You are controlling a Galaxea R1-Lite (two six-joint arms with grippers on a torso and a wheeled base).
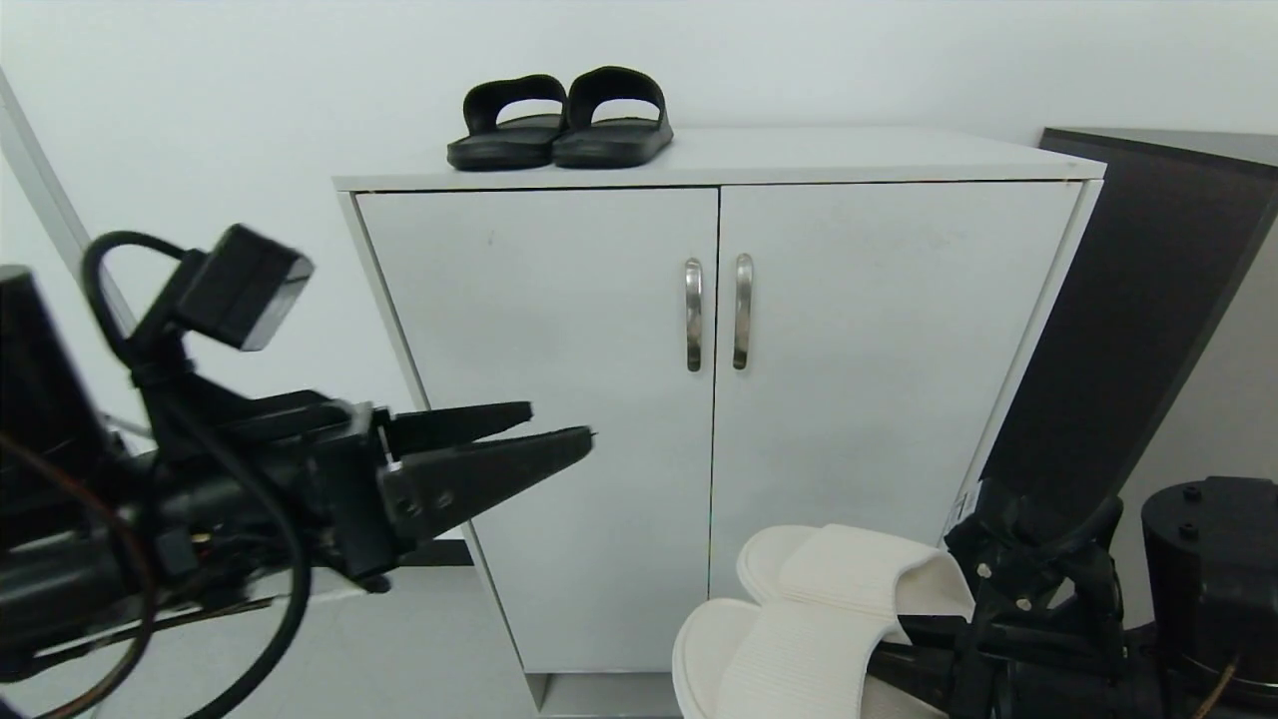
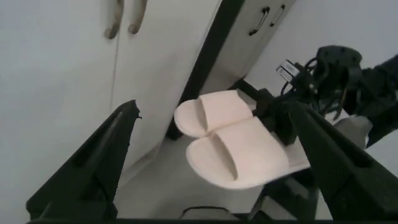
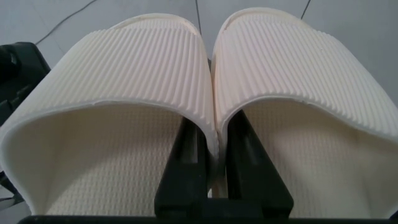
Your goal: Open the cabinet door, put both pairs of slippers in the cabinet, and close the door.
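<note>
Arms are both held out in front of the white two-door cabinet (image 1: 559, 330), which is closed. The left end effector (image 1: 560, 421) lies level before the cabinet's left half, its fingers spread and holding nothing. The right end effector (image 3: 212, 186), lower on the right side, pinches the inner straps of one pair of cream ribbed slippers (image 1: 819, 609). One pair of black slide slippers (image 1: 559, 125) rests on the cabinet top. Two metal handles (image 1: 693, 315) stand side by side.

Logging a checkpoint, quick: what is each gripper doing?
Left gripper: open, empty.
Right gripper: shut on the pair of cream ribbed foam slippers.
</note>
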